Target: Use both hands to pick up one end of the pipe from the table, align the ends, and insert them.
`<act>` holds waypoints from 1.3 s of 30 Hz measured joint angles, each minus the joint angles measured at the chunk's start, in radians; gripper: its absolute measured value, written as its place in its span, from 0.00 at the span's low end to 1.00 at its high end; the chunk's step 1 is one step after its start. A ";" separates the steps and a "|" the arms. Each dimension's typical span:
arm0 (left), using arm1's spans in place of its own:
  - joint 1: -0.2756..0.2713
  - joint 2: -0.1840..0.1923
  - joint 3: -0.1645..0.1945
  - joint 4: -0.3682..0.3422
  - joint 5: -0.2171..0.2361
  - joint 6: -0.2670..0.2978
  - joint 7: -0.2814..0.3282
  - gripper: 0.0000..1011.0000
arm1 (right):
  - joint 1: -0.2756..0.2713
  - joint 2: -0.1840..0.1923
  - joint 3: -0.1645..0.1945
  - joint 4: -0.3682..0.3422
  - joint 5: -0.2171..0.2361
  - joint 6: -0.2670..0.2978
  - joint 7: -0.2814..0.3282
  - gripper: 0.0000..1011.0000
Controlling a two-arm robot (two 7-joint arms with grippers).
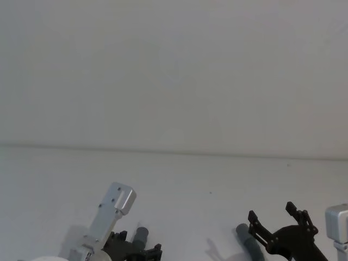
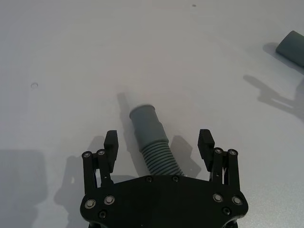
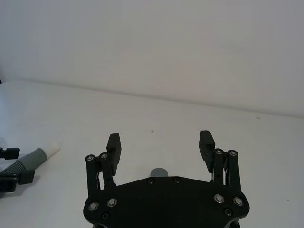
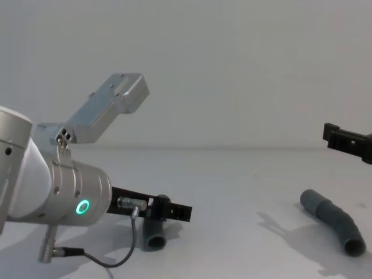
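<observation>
Pipe pieces (image 4: pixel 332 220) two; left tool (image 2: pixel 158 138), right tool (image 3: pixel 160 140) spread.

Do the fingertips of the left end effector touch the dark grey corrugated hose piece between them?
Apart. The left wrist view shows the open left end effector straddling the grey corrugated hose piece, with white table between it and each fingertip.

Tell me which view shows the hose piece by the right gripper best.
Chest view: the right hose piece lies whole on the table. Head and left wrist views catch one end; right wrist view, a sliver.
</observation>
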 joint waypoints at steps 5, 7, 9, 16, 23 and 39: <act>0.003 -0.007 -0.003 0.004 0.002 -0.002 0.002 0.99 | 0.000 0.000 0.000 0.000 0.000 0.000 0.000 0.99; 0.004 -0.010 -0.004 0.006 0.003 -0.002 0.002 0.99 | 0.000 0.000 0.000 0.000 0.000 0.000 0.000 0.99; 0.004 -0.013 -0.005 0.008 0.004 -0.002 0.002 0.99 | 0.000 0.000 0.000 0.000 0.000 0.000 0.000 0.99; 0.005 -0.021 -0.010 0.012 0.006 0.004 0.005 0.99 | 0.000 0.000 0.000 0.000 0.000 0.000 0.000 0.99; 0.003 -0.027 -0.015 0.016 0.009 0.019 0.005 0.97 | 0.000 0.000 0.000 0.000 0.000 0.000 0.000 0.99; 0.000 -0.033 -0.019 0.020 0.011 0.033 0.001 0.53 | 0.000 0.000 0.000 0.000 0.000 0.000 0.000 0.99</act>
